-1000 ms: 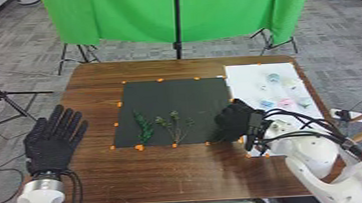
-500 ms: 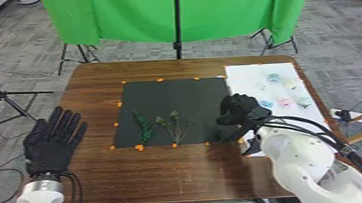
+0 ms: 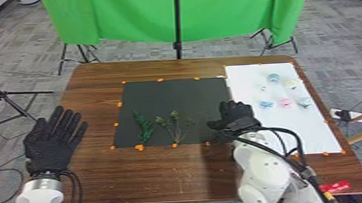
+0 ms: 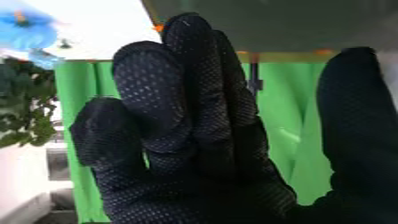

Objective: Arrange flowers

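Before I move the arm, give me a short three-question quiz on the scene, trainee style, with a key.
1. True or false: the leafy green sprig lies on the black mat.
2. Where does the pink flower lie? A) on the black mat; B) on the white sheet; C) on bare wood.
3. Fill in: the right hand is at the mat's ____ edge, as the head view shows it.
Key: 1 true; 2 B; 3 right.

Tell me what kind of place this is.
Probably a robotics lab or test studio: a green cloth hangs behind the table, stands rise from the floor, and orange tape marks the black sheet.
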